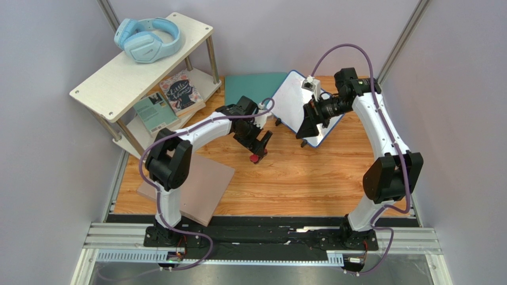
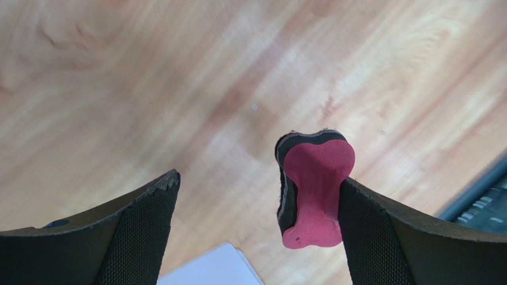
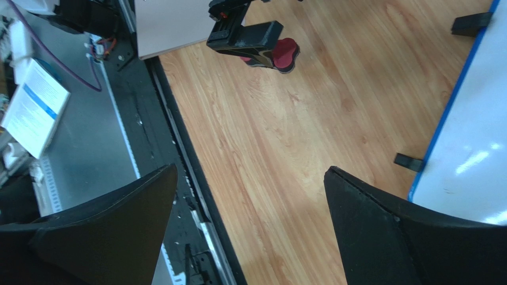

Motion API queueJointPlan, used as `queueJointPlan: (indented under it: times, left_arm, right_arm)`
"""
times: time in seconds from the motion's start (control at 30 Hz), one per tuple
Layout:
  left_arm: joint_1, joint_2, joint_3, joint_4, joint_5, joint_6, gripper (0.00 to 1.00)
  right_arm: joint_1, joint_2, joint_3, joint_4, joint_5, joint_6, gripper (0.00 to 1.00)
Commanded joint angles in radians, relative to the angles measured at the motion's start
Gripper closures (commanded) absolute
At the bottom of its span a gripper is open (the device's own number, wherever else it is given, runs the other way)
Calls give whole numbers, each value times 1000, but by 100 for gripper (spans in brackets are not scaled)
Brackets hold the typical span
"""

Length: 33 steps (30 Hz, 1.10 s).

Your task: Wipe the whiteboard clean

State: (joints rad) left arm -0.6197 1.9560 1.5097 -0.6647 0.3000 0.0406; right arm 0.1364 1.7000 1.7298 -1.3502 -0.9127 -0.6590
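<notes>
Left gripper (image 2: 259,179) gaping; red bone-shaped foam eraser (image 2: 315,184) leaning against one finger (image 2: 381,237) (ungripped), risking clinging, then toppling on retreat. Right gripper (image 3: 250,171) gaping, empty, hovering beside blue-framed white rectangular whiteboard (image 3: 470,136).

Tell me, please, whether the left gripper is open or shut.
Open: the left gripper has its fingers wide apart in its wrist view; the red eraser leans on only one, with wooden table between.
</notes>
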Motion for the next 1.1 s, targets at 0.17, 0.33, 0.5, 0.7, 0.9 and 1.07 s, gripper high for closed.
queueJointPlan:
  times: [0.17,0.33,0.5,0.7,0.9,1.07]
  left_arm:
    - [64,-216,-158,337,447,-321,1]
    - [51,-207,-180,504,559,-511,1]
    - [20,-178,-134,461,521,-502,1]
    - [20,-144,-111,409,476,-479,1]
    - [23,-120,-105,359,403,-459,1]
    - [54,-123,-114,367,350,-487,1]
  right_arm:
    - [92,249,150,-62,-83,90,56]
    - [149,375,221,-34,-66,114,68]
    - [167,414,225,58,-84,168,67]
    - [172,414,226,65,-126,160,66]
    - [175,385,223,0,-147,96,66]
    - [178,357,177,-52,-124,36,66]
